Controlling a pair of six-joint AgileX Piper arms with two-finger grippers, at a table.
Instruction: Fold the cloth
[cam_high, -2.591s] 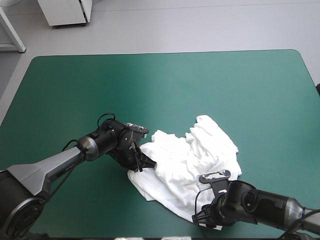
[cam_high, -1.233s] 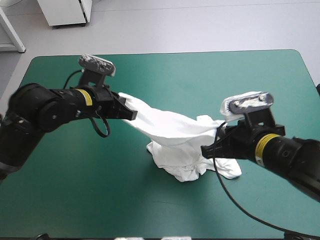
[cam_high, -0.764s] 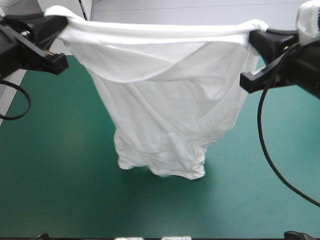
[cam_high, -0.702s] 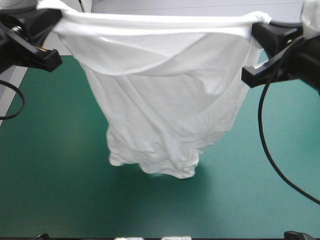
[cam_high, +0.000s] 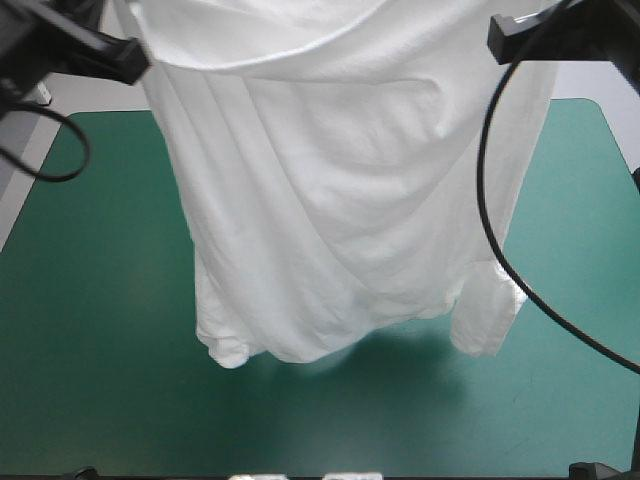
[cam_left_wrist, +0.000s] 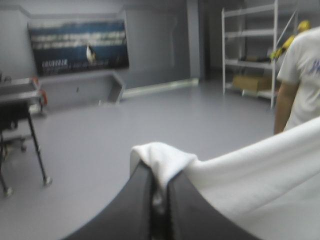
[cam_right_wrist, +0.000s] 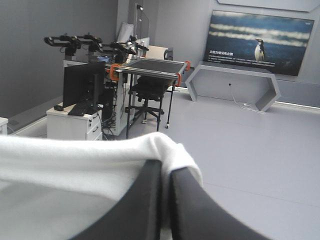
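The white T-shirt (cam_high: 340, 190) hangs as a wide sheet between my two raised arms, and its top edge runs out of the high view. Its lower edge (cam_high: 300, 350) hangs above the teal-green table (cam_high: 90, 330), and one sleeve (cam_high: 487, 315) dangles on the right side. My left gripper (cam_high: 138, 55) is shut on the upper left corner. In the left wrist view a bunched fold of T-shirt (cam_left_wrist: 165, 160) sticks out past the left gripper (cam_left_wrist: 159, 175). My right gripper (cam_high: 498, 30) is shut on the upper right corner, and T-shirt (cam_right_wrist: 80, 162) wraps over the right gripper (cam_right_wrist: 165, 172).
Teal-green table cover shows to the left, to the right and in front of the hanging shirt, with the shirt's shadow (cam_high: 400, 350) on it. The table's far edge (cam_high: 90, 113) is partly hidden behind the cloth.
Both arms have risen from the table with the shirt, which went from a crumpled heap to a hanging sheet. Since just before, it has spread wider and a sleeve has dropped free on the right.
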